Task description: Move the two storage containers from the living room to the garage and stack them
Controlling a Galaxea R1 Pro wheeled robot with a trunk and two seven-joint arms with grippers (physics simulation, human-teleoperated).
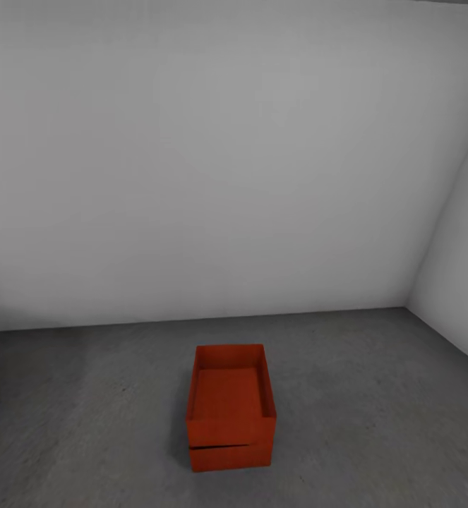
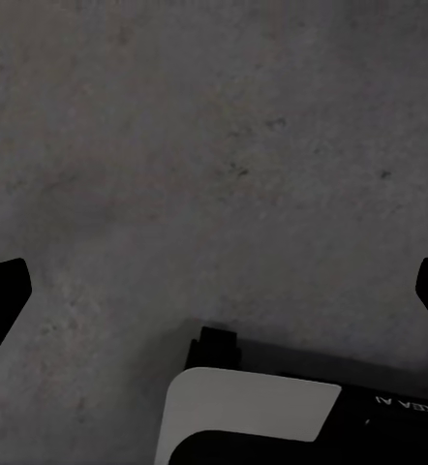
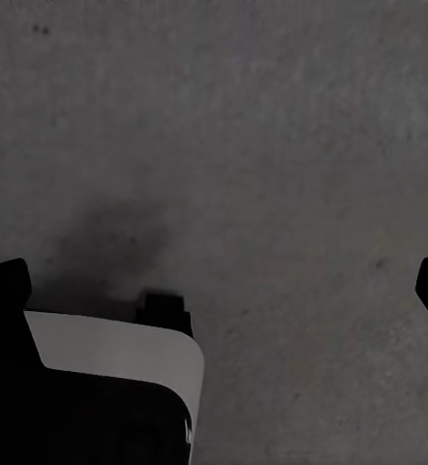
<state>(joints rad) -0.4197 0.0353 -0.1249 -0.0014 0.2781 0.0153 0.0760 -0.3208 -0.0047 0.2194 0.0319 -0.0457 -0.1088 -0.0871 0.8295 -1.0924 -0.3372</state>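
Bare garage: white walls, grey concrete floor [image 1: 375, 395]. Two orange-red storage containers [image 1: 230, 409] stacked near wall, upper sitting slightly askew on lower. Left tool [image 2: 214, 291] and right tool [image 3: 214, 291] spread wide, empty, over floor. Stacking apparently done; next: verify alignment only.

In the left wrist view the left gripper [image 2: 214, 291] points down, its two black fingertips [image 2: 3, 291] spread to the opposite edges of the frame — jaws wide apart, nothing between them. A white-and-black body panel [image 2: 253, 412] sits at lower centre. In the right wrist view the right gripper [image 3: 214, 291] matches — black fingertips [image 3: 6, 281] far apart and empty, a white-and-black panel [image 3: 117, 363] at lower left.
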